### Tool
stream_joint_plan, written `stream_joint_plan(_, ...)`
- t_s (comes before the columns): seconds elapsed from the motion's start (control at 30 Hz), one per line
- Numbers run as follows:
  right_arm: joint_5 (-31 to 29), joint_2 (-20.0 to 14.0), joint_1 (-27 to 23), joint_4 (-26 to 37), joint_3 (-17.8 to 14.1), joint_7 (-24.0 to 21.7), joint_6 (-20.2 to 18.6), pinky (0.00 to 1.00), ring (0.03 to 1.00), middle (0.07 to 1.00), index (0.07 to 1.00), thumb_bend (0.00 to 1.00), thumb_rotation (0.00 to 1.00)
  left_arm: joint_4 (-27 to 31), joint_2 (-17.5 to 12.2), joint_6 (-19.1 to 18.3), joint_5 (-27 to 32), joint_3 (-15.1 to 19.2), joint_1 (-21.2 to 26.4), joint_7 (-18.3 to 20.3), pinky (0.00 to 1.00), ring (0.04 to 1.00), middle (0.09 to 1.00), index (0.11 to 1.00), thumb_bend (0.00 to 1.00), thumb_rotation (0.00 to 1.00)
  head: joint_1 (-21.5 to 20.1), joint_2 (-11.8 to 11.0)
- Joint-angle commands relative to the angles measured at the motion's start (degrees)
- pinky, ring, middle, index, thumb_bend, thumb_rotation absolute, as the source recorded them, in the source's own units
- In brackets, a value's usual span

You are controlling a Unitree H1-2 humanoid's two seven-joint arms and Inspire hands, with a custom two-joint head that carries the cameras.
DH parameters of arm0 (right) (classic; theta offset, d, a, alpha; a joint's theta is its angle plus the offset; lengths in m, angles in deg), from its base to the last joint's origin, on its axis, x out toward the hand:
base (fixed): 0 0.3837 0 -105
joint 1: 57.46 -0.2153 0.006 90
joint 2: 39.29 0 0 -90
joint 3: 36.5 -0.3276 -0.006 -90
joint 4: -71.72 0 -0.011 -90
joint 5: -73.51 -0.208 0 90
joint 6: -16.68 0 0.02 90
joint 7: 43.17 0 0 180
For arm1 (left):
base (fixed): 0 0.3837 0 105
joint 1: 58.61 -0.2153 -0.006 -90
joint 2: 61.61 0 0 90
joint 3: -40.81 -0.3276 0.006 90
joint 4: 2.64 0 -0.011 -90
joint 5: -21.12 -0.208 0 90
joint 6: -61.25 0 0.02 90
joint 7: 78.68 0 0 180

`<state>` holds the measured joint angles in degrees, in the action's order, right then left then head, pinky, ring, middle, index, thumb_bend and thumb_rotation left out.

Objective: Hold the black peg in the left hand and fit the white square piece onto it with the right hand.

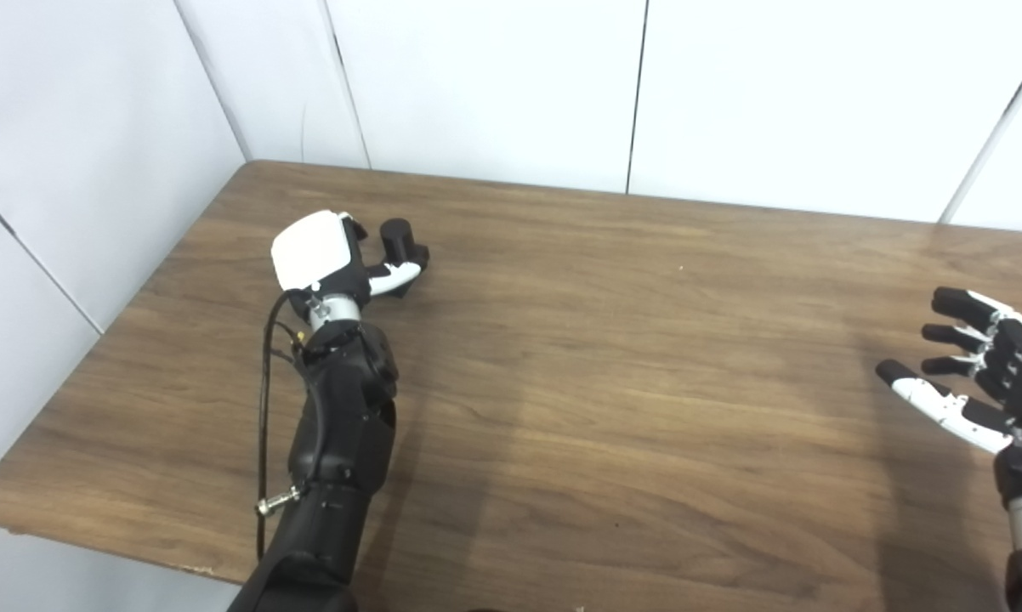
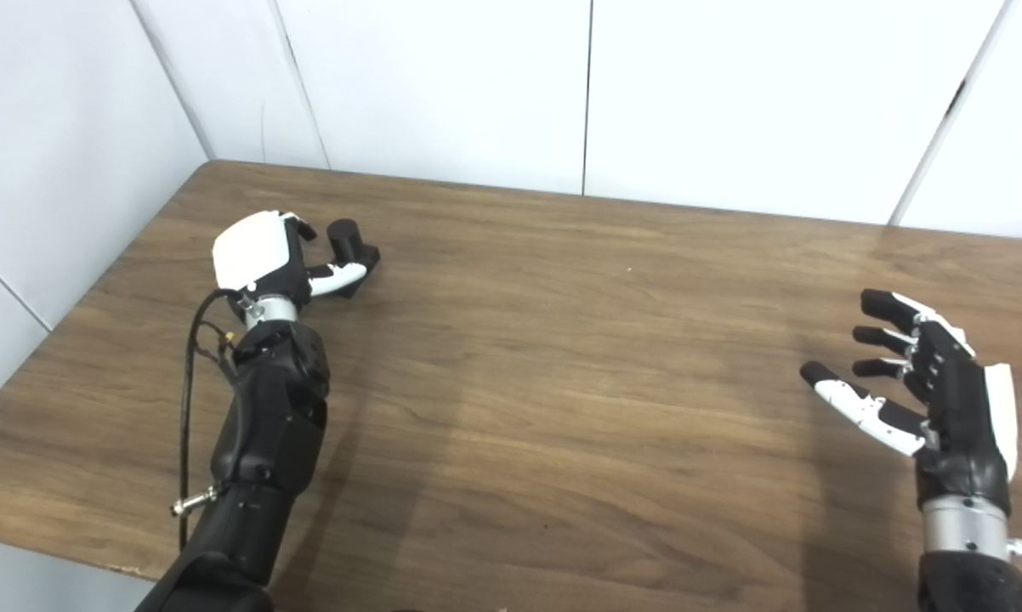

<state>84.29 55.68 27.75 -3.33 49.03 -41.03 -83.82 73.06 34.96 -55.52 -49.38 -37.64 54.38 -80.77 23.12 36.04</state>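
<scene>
The black peg [image 1: 399, 246], a short cylinder on a square base, stands on the wooden table [image 1: 613, 357] at the far left. My left hand [image 1: 328, 255] is right beside it on its left. The thumb [image 1: 394, 275] reaches along the front of the peg's base. The fingers [image 1: 357, 228] curl to the left of the peg with a small gap to it, so the hand is around the peg, not closed on it. My right hand [image 2: 928, 391] hovers open and empty over the table's right side, fingers spread. No white square piece is in view.
White wall panels [image 1: 477, 85] close off the table's back and left sides. The table's front edge [image 1: 94, 544] runs along the bottom left. A black cable [image 1: 264, 399] hangs along my left forearm.
</scene>
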Motion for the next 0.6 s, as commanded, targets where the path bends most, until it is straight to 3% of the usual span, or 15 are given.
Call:
stream_joint_plan(0.0, 0.3, 0.3, -1.4, 2.5, -0.2, 0.6, 1.2, 0.55, 0.716, 0.773, 0.734, 0.56, 0.0, 0.0, -0.8, -0.1, -0.1, -0.3, 2.0, -1.1, 0.73, 0.846, 0.878, 0.673, 0.88, 0.54, -0.1, 0.1)
stream_joint_plan(0.23, -0.1, -0.4, -1.0, 3.2, -0.2, -0.3, 1.7, 0.54, 0.699, 0.776, 0.728, 0.52, 0.02, -1.5, -0.8, -0.1, -0.2, -0.5, 2.5, -0.8, 0.76, 0.863, 0.883, 0.684, 0.88, 0.53, -0.1, 0.1)
stream_joint_plan(0.43, 0.6, -1.0, -0.7, 3.6, 0.0, -0.4, 2.0, 0.54, 0.701, 0.773, 0.735, 0.5, 0.08, -3.1, -1.7, -0.1, -0.4, -2.3, 2.9, -1.2, 0.74, 0.855, 0.874, 0.664, 0.88, 0.49, -0.4, 0.3)
stream_joint_plan(0.57, 0.3, -1.0, -0.6, 4.3, -0.1, -0.3, 1.3, 0.55, 0.707, 0.776, 0.737, 0.5, 0.07, -5.1, -2.3, -0.1, -0.7, -3.6, 3.2, -2.1, 0.74, 0.846, 0.866, 0.646, 0.88, 0.47, -0.6, 0.4)
